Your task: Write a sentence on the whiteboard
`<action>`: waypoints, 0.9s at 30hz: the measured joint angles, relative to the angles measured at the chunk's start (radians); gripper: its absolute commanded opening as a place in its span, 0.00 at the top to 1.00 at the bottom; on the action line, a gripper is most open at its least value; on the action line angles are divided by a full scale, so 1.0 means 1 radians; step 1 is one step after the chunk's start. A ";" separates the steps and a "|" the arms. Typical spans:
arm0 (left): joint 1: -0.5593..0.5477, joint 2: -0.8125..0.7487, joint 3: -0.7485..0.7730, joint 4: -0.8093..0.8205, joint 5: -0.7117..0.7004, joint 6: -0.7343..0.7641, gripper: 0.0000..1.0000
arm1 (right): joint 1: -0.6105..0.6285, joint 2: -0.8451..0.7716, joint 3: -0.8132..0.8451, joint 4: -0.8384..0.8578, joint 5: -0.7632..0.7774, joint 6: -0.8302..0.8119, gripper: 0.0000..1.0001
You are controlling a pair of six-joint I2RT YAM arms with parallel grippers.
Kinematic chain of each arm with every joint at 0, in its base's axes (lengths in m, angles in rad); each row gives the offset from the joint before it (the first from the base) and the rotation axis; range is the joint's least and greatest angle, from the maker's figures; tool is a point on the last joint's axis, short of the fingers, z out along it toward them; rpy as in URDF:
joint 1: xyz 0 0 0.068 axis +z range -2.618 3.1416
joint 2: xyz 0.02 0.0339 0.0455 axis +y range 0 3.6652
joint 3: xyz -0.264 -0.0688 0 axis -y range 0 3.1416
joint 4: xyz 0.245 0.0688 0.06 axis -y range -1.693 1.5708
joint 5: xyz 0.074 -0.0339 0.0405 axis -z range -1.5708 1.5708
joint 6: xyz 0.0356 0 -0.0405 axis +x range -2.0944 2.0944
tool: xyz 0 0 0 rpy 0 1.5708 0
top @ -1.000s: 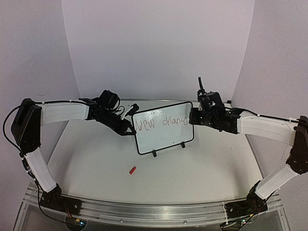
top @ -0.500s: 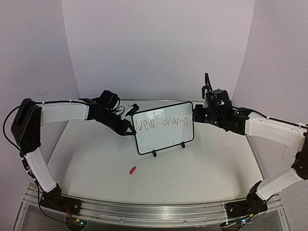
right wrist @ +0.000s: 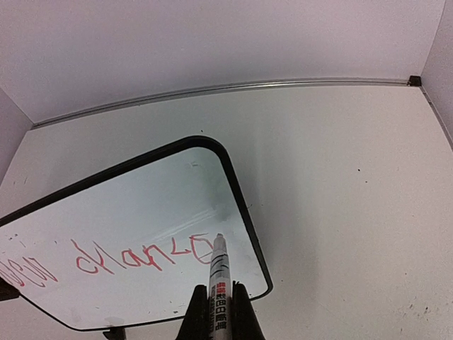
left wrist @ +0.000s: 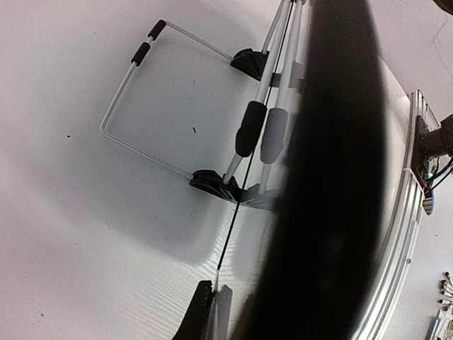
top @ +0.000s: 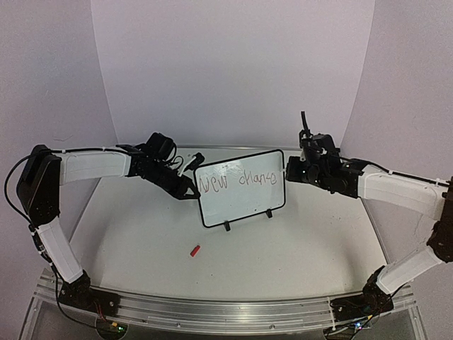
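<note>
The whiteboard (top: 241, 207) stands tilted on its two black feet at the middle of the table. The sentence (top: 237, 181) is one line that reads roughly "New chance"; it looks red in the right wrist view (right wrist: 141, 256). My left gripper (top: 190, 190) is shut on the board's left edge, which the left wrist view shows edge-on between my fingertips (left wrist: 214, 287). My right gripper (top: 289, 172) is shut on a white marker (right wrist: 219, 273). The marker's tip rests on the board (right wrist: 141, 205) right after the last letter.
A small red marker cap (top: 195, 250) lies on the table in front of the board, to the left. The board's wire stand and black feet (left wrist: 212, 185) show behind it. White walls enclose the back and sides, and an aluminium rail (top: 212, 304) runs along the near edge.
My right wrist has shifted a little to the right and turned, with the marker staying at the end of the written line. The left arm and the board have not moved.
</note>
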 measured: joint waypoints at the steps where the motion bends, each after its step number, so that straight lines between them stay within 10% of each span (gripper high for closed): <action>1: 0.000 0.000 0.000 0.000 0.000 0.000 1.00 | -0.001 0.004 0.000 -0.001 0.000 0.000 1.00; 27: 0.000 0.000 0.000 0.000 0.000 0.000 1.00 | -0.026 0.049 0.013 0.016 -0.035 -0.019 1.00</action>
